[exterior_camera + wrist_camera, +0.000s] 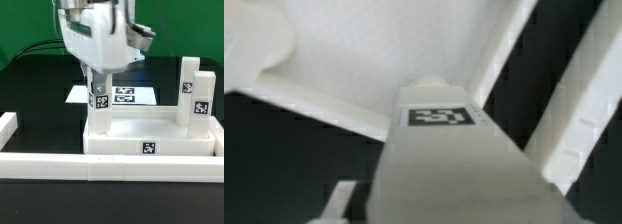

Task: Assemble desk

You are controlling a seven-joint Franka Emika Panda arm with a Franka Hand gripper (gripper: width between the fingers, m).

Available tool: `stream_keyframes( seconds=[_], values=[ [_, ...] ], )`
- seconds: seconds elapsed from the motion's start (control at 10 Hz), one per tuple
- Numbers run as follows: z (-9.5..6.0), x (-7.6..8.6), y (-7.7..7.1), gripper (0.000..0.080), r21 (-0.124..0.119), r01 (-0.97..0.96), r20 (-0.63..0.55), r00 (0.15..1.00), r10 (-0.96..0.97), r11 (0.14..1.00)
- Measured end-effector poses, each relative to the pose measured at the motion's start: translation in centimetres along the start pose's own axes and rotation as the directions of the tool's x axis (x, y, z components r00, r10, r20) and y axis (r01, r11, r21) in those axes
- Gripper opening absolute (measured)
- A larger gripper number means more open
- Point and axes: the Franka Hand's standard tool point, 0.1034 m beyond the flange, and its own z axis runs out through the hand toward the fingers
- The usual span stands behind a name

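Pincer point(100, 88) pinching a leg point(100, 108), lowering it at the tabletop point(150, 135) corner directly below | three legs point(192, 95) stand upright across the tabletop | remaining: seat this leg, the fourth and last.

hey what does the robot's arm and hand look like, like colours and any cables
In the exterior view the arm's end is a bulky, rounded white housing with grey shading under it. The hand below it narrows to short light grey fingers. Black cables trail off behind, toward the exterior view's left. No tags or lettering show on the arm itself. The wrist view shows none of this.
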Motion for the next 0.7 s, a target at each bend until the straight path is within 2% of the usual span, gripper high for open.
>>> stream_keyframes(
  seconds=[0.2,0.3,0.4,0.5,0.6,0.7],
  values=[
    [0.10,0.49,0.31,0.0293,0.050,-0.249,0.031,0.968,0.248,0.967],
    [0.10,0.41,0.37,0.0293,0.052,-0.335,0.049,0.942,0.333,0.941],
    [0.13,0.27,0.32,0.0293,0.044,-0.431,0.056,0.902,0.429,0.901],
    [0.13,0.26,0.30,0.0293,0.043,-0.453,0.056,0.891,0.451,0.890],
    [0.23,0.23,0.34,0.0364,0.042,-0.451,0.056,0.892,0.449,0.892],
    [0.31,0.23,0.37,0.0513,0.041,-0.443,0.054,0.896,0.441,0.895]
  ],
)
